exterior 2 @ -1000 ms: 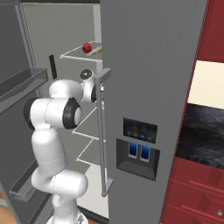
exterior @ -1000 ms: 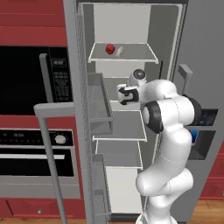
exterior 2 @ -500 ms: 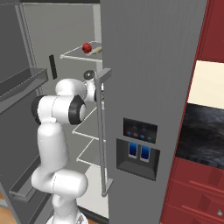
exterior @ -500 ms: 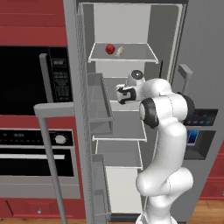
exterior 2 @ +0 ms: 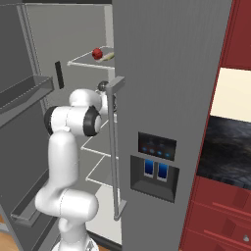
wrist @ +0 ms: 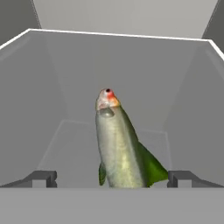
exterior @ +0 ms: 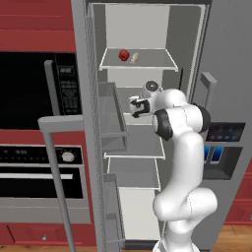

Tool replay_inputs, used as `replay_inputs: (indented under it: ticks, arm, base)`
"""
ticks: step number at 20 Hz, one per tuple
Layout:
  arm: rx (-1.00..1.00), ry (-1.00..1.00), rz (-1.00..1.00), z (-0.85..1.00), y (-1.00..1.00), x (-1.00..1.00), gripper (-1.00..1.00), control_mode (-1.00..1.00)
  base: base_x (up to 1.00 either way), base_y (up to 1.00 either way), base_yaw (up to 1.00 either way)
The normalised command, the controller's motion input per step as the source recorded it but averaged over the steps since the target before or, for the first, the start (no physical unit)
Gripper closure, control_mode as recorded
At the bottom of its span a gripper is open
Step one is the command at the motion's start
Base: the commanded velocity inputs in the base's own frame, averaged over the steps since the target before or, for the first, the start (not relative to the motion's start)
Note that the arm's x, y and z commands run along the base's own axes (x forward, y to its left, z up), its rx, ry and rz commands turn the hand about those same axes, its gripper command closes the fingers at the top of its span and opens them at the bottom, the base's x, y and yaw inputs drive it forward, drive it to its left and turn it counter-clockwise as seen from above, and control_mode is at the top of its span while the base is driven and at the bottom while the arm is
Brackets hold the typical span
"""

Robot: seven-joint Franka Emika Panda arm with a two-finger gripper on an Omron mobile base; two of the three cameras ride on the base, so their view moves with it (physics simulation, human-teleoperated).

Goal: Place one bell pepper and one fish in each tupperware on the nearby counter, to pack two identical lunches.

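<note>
Fish point(wrist: 119, 144) lay dead ahead between the spread, empty gripper point(wrist: 111, 178) fingertips, long axis running away from the claw toward the fridge's back wall point(wrist: 122, 74)

Fish point(wrist: 118, 148) silvery-tan, green fins, orange-red snout; bell pepper point(exterior: 123, 54) glossy red; fridge shelf point(exterior: 162, 61) pale grey; cabinets point(exterior: 34, 19) dark red.

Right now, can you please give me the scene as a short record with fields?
place: open fridge, beside the wall oven
top shelf: one bell pepper, one fish beside it
claw: open, inside the fridge at a lower shelf
fish in hand view: between the two fingertips, not gripped
counter: to the right of the fridge
</note>
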Motion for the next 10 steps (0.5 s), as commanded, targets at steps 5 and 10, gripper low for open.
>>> replay_inputs:
  ticks: [5,10]
  arm:
    - [0.00,0.00,0.00,-0.20,-0.09,0.39,-1.00,-1.00]
    - [0.00,0.07,0.00,-0.36,-0.02,0.24,-1.00,-1.00]
  base:
    - [0.00,0.00,0.00]
    - [0.00,0.00,0.00]
